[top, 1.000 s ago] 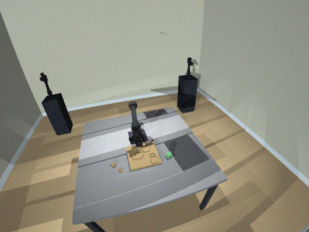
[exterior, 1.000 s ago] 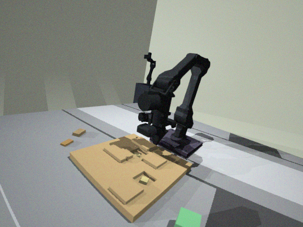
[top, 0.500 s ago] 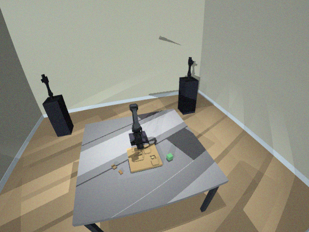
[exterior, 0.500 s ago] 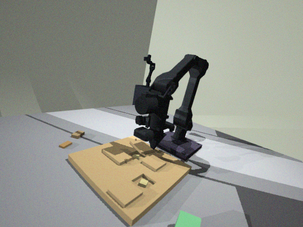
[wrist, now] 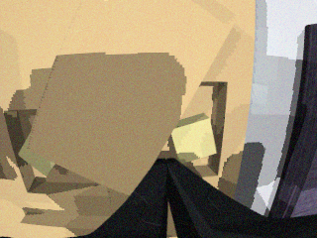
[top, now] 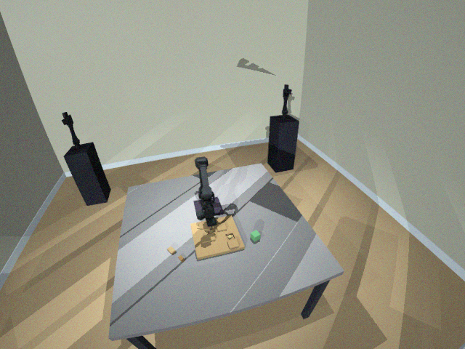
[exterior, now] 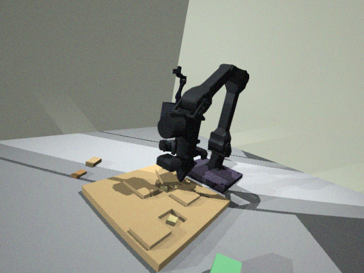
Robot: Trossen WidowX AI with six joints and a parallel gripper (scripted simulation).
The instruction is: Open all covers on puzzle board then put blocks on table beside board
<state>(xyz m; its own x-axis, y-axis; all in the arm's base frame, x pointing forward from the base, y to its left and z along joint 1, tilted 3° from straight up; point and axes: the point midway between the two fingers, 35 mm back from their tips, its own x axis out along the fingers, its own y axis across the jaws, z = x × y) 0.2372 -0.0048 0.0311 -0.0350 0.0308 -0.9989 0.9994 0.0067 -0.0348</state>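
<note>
High overview, low side view, claw-mounted close-up

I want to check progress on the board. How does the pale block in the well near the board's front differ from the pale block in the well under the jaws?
The front block lies in a fully uncovered well, far from the gripper. The rear block is still partly hidden by a swung, tilted cover, with the shut, empty jaws right beside it. Both are pale yellow, and both remain inside the board.
</note>
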